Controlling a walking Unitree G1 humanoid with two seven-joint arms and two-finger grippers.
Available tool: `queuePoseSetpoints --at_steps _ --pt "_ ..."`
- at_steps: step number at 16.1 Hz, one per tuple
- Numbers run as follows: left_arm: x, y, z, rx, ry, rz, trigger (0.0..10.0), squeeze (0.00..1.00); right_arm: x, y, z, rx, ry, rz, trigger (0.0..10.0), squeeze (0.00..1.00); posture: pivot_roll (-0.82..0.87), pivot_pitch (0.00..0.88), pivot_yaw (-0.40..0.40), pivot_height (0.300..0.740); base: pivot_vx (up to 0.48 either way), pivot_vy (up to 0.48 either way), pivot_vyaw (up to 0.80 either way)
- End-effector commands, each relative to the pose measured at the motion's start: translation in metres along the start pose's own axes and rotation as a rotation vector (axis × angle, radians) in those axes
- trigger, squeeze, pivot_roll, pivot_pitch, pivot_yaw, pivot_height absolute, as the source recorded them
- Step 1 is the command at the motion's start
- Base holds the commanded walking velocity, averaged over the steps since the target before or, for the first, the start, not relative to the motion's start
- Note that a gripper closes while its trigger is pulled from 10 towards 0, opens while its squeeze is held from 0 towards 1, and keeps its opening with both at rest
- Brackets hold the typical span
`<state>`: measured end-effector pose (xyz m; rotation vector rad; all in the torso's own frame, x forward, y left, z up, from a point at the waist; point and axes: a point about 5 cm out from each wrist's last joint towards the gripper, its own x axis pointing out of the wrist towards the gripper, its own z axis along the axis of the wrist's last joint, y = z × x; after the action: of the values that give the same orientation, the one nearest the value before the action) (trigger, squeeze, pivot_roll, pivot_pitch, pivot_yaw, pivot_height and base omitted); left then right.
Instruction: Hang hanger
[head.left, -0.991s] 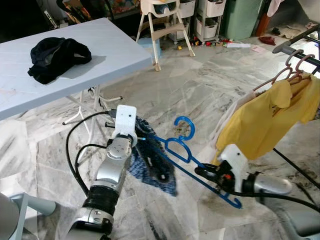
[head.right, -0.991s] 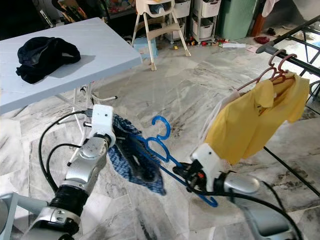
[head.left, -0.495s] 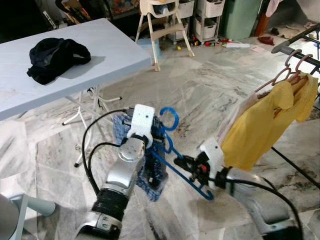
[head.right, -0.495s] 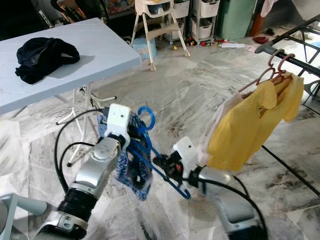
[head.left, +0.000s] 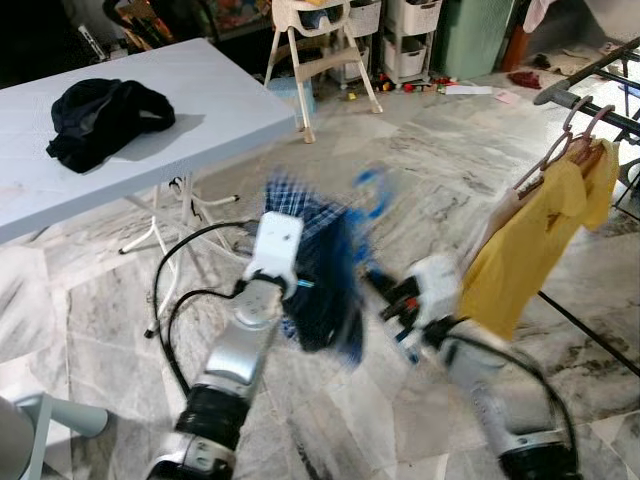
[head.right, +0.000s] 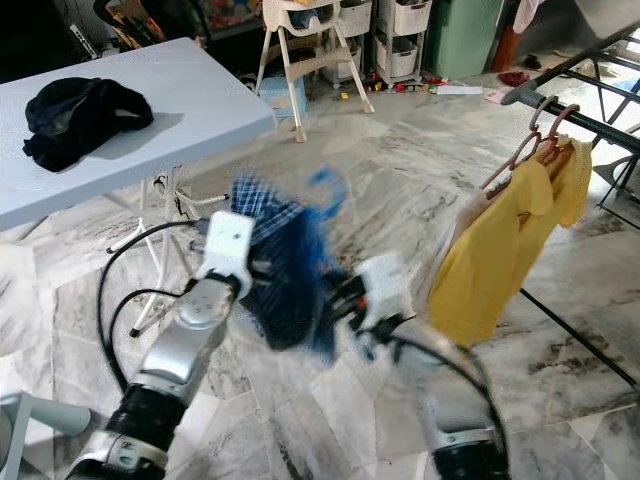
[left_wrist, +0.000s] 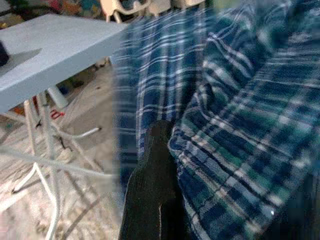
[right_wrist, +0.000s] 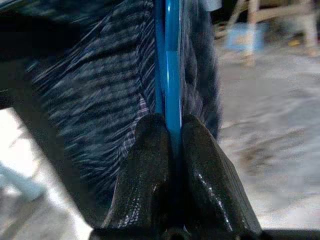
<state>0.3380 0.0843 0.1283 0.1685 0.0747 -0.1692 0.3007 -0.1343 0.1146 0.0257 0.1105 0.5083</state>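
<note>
Right hand (right_wrist: 167, 135) pinches the blue hanger (right_wrist: 170, 65) bar, mid-frame; left hand (left_wrist: 152, 165) grips the plaid shirt (head.left: 320, 270), closure unclear; hanger stiff and light, shirt limp; hold the bar; rack (head.left: 600, 75) upper right.

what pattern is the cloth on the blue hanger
Blue and white plaid with some green, on the cloth; clearest in the left wrist view.

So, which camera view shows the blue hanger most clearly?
The right wrist view: the blue hanger runs sharp between the right gripper fingers, which are shut on it. In both eye views it is a blurred blue streak beside the plaid garment. The left wrist view shows mostly plaid fabric.
</note>
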Motion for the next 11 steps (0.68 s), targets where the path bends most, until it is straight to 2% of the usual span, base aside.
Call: queuePoseSetpoints --at_steps 1,6,8,9,11 --pt "-0.002 0.005 -0.003 0.002 0.021 0.025 10.0 0.00 0.004 -0.002 0.007 -0.004 -0.049 -0.039 10.0 0.00 -0.12 0.061 0.088 0.740 0.000 0.000 0.00" --pt "0.002 0.010 -0.003 0.014 0.031 0.073 10.0 0.00 0.008 0.006 0.007 -0.009 -0.061 -0.016 10.0 0.00 -0.12 0.065 0.085 0.740 0.000 0.000 0.00" --pt "0.006 0.013 0.002 0.007 0.019 0.088 10.0 0.00 0.006 0.020 0.000 -0.010 -0.018 0.118 10.0 0.00 -0.12 0.067 0.084 0.740 0.000 0.000 0.00" --pt "0.006 0.013 0.002 0.008 0.017 0.087 10.0 0.00 0.005 0.022 -0.002 -0.014 -0.010 0.141 10.0 0.00 -0.12 0.067 0.084 0.740 0.000 0.000 0.00" --pt "0.010 0.016 0.007 0.008 0.006 0.091 10.0 0.00 -0.009 0.038 -0.014 -0.013 0.062 0.317 10.0 0.00 -0.12 0.068 0.083 0.740 0.000 0.000 0.00"
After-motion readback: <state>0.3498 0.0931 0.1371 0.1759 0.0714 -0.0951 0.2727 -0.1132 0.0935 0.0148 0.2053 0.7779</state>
